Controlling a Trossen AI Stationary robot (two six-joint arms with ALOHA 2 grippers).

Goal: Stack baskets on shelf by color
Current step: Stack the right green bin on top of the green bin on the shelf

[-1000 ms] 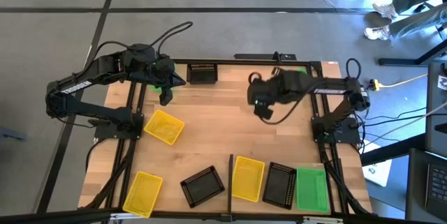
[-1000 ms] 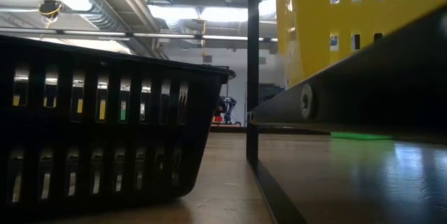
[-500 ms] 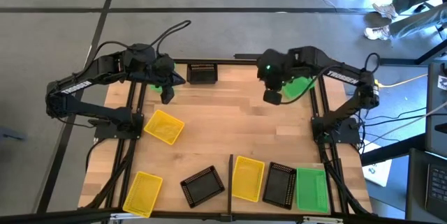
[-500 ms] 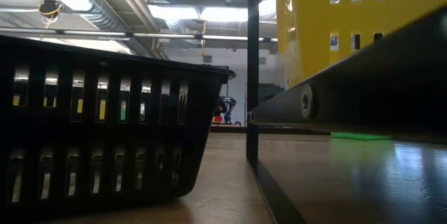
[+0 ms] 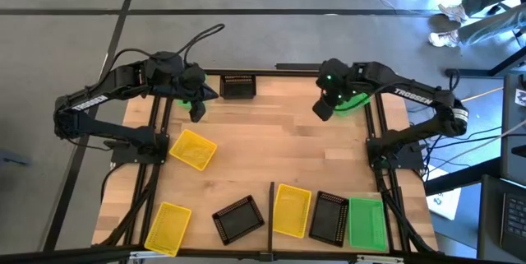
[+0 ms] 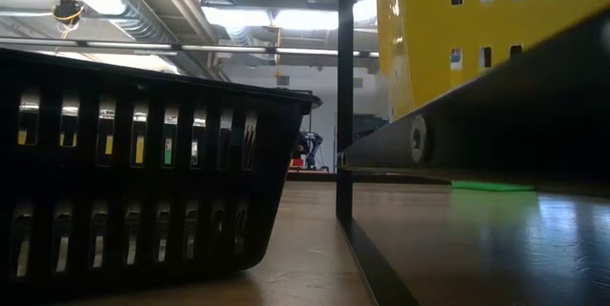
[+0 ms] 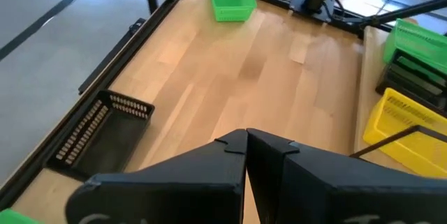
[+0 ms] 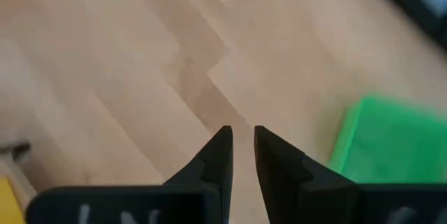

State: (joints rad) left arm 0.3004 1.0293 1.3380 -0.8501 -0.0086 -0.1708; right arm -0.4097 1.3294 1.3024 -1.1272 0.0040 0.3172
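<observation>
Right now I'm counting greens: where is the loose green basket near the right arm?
High view: green basket sits at the table's far right corner, beside the right tool.

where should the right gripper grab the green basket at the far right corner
Take the green basket by its thin lattice wall nearest the right gripper, coming down from above. It sits open side up, so one finger can likely drop inside and one outside.

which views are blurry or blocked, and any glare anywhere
Right wrist view: motion-blurred, the green basket smeared. Low view: mostly blocked by a close black basket and yellow basket, with ceiling lights glaring behind. High and left wrist views: sharp, evenly lit.
</observation>
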